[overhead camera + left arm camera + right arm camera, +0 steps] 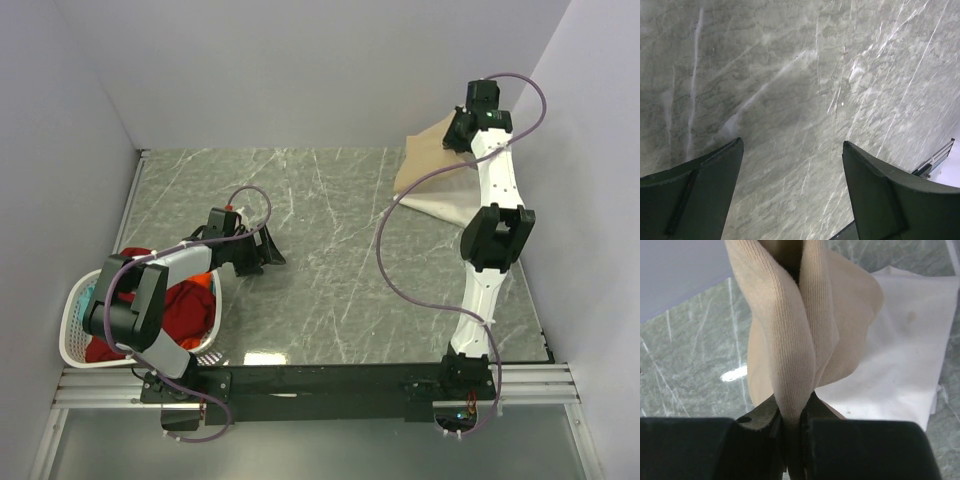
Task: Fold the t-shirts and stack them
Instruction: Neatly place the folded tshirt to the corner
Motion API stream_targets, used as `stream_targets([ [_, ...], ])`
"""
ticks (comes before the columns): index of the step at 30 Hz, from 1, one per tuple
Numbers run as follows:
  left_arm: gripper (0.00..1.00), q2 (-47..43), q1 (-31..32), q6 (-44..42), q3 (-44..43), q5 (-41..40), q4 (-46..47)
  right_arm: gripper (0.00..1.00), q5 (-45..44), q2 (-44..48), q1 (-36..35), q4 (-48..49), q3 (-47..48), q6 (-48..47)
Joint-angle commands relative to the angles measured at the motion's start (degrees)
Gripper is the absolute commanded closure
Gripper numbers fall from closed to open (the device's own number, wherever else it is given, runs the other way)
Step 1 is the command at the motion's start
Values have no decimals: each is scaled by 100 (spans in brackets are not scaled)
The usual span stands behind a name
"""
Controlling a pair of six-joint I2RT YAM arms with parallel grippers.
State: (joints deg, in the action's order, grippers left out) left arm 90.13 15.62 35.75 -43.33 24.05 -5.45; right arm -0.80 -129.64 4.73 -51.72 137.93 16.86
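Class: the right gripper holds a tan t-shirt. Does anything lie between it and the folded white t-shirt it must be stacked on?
Nothing visible does. The tan t-shirt, pinched in the right gripper, hangs partly over the white t-shirt, whose visible top is bare. The left gripper stands open, far off near the laundry basket.

No readable text, label, brand, number or sign in any of the three views. Nothing legible on the tan t-shirt (790, 340), the cream-white t-shirt (900, 355), the white laundry basket (72, 350) or the marbled counter (330, 260).
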Motion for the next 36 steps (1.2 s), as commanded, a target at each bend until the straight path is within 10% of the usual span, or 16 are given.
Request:
stream_targets([
  [1,13,-118,12,-94,141,-129,-351,100,62,212,177,321,-73,-51],
  [18,13,-372,12,-165,-70,-199,-650,100,-903,-69,485,49,-873,-87],
  [30,11,-1330,12,-86,-764,-551,-1291,23,-2364,833,555,101,-1873,300],
  [36,11,-1831,20,46,-966,-876,-1555,17,-2030,2098,529,707,-3402,528],
])
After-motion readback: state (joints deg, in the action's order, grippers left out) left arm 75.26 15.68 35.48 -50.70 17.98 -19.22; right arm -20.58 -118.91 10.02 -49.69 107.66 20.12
